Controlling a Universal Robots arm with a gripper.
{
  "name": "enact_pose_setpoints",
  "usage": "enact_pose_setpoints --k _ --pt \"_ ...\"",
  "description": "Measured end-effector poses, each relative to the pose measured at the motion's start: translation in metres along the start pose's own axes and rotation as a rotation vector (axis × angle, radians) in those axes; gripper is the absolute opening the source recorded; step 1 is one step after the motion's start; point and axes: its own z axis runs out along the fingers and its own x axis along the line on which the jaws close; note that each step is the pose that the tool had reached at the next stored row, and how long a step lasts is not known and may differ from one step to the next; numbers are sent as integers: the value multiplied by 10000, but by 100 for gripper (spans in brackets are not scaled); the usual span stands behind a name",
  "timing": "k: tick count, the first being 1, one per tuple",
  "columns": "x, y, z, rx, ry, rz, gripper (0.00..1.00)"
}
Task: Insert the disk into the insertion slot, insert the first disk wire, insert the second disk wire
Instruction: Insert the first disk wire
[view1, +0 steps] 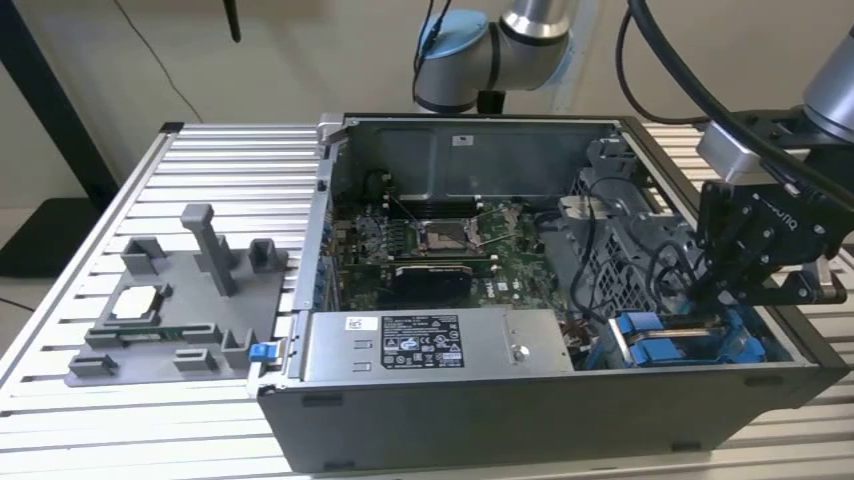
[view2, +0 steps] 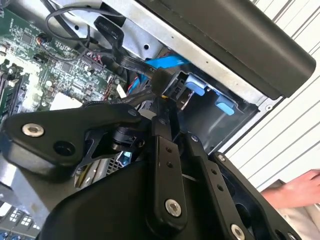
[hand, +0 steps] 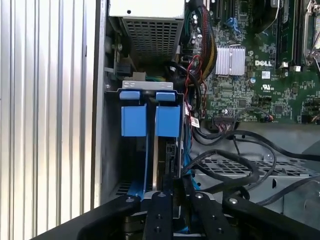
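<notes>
The disk (hand: 168, 121) sits in the insertion slot (hand: 111, 150) (near, the exterior view's right); claw (hand: 172, 189) clenched on a black plug (view2: 162, 79), wiring seems unfinished.

Black cables (hand: 227, 160) loop across the approach beside the insertion slot (hand: 148, 86), narrowing access on the motherboard (hand: 260, 75) side; the case wall (hand: 101, 125) bounds the opposite side; blue carriers (hand: 150, 120) occupy the slot; open room remains above the slatted table (hand: 45, 100).

A plain beige wall (view1: 294, 50) and a black post (view1: 47, 100) stand behind a ribbed aluminium table (view1: 200, 160).
</notes>
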Motion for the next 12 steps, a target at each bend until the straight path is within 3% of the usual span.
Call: enact_pose_setpoints --k 12 --pt "8 -5 22 -1 -14 -9 0"
